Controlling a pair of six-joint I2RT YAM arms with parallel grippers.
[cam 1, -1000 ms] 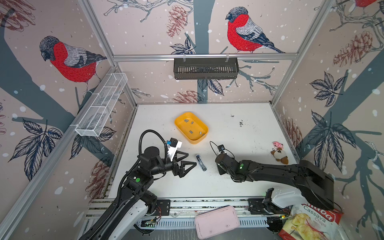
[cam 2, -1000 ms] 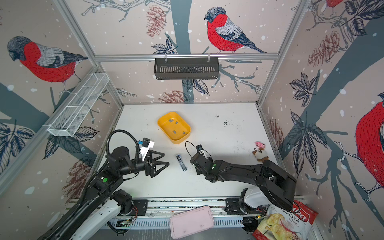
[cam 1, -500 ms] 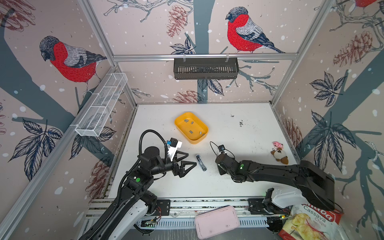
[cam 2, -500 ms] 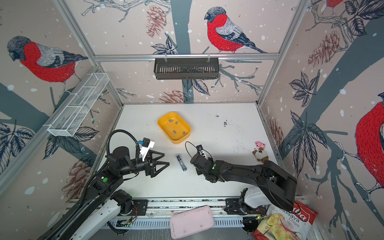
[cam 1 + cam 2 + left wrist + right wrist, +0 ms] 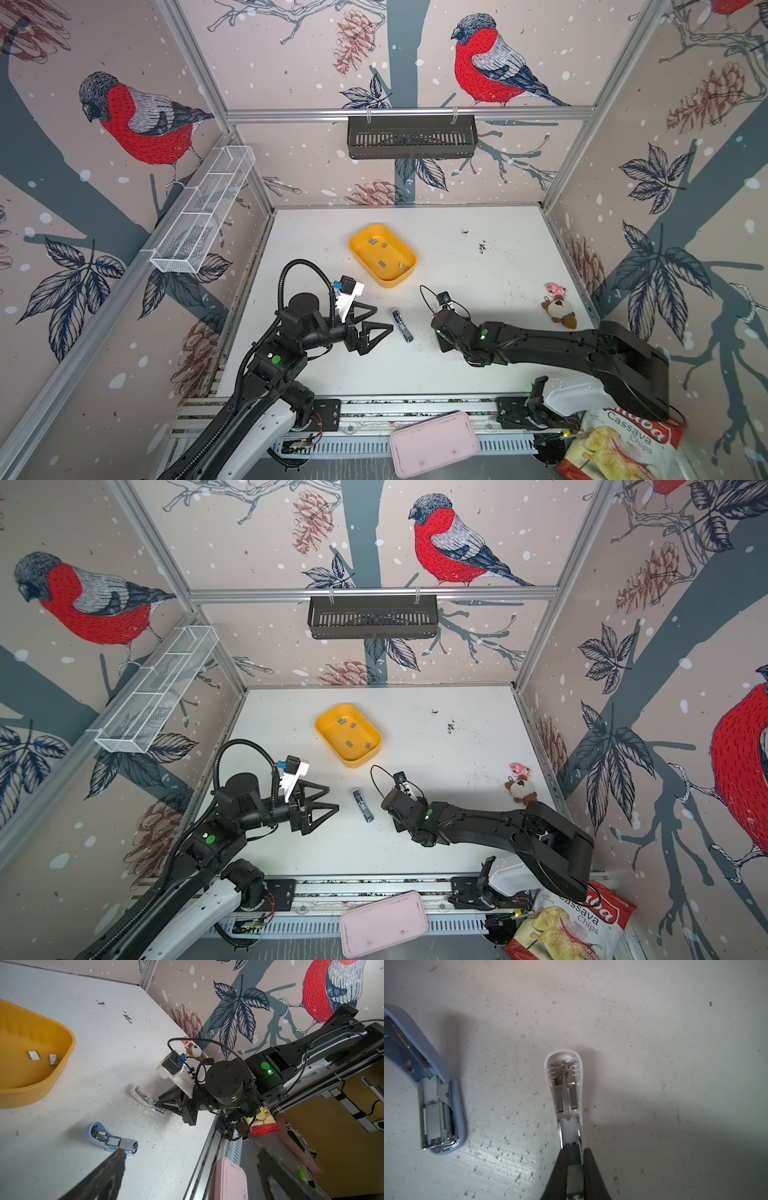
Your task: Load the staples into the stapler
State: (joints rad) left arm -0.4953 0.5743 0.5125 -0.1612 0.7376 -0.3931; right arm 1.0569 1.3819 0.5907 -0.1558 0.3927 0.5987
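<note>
Several grey staples (image 5: pixel 381 263) (image 5: pixel 350 743) lie in a yellow tray (image 5: pixel 361 239) (image 5: pixel 328 721) at mid table; two of these staples (image 5: pixel 34 1055) show in the left wrist view. A blue stapler (image 5: pixel 402 325) (image 5: pixel 363 805) (image 5: pixel 112 1140) (image 5: pixel 440 1109) lies flipped open on the table, a strip of staples (image 5: pixel 432 1122) in its channel. My right gripper (image 5: pixel 575 1150) (image 5: pixel 166 1108) is shut on a strip of staples, at the metal channel of a white stapler (image 5: pixel 564 1076) (image 5: pixel 139 1093), also hinged open. My left gripper (image 5: pixel 384 319) (image 5: pixel 333 799) (image 5: pixel 191 1153) hangs open and holds nothing, left of the blue stapler.
A small plush toy (image 5: pixel 559 307) lies near the right wall. A pink box (image 5: pixel 434 442) and a chips bag (image 5: pixel 615 449) sit past the front rail. A black basket (image 5: pixel 411 137) hangs on the back wall and a white wire shelf (image 5: pixel 203 208) on the left wall.
</note>
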